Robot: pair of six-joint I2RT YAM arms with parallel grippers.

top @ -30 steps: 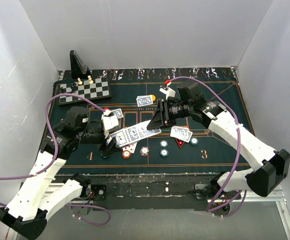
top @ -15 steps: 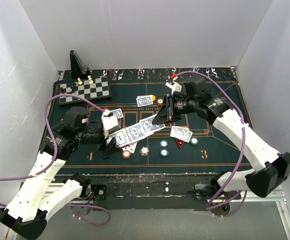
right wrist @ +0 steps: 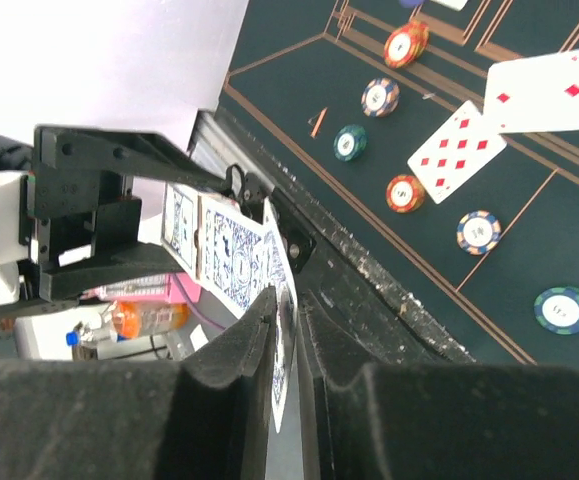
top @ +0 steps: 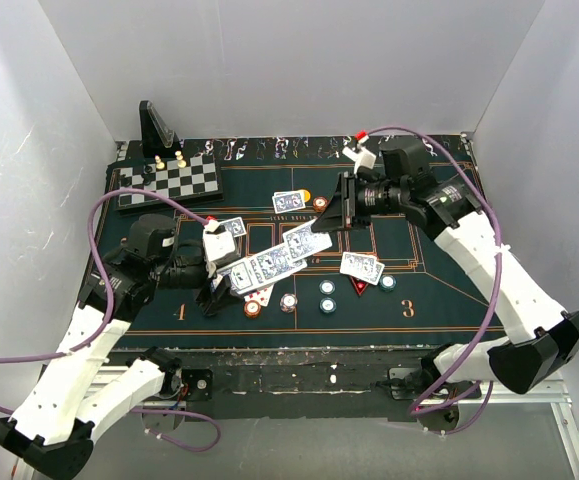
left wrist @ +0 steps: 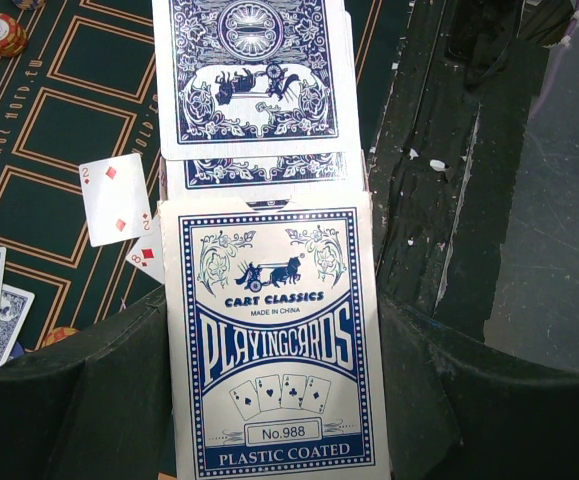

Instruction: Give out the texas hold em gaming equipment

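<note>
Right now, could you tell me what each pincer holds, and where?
Left pincer: blue-and-white playing-card box, by its long sides. Right pincer: blue-backed card, by its edge.

I'm running this from afar in a robotics lab test cell. Plain white panels (top: 269, 60) box in the table (top: 369, 322) with its dark green poker felt. My left arm (top: 79, 360) and right arm (top: 494, 275) mount at its near edge by a bare metal frame (top: 559, 398), trailing purple cables (top: 129, 192).
</note>
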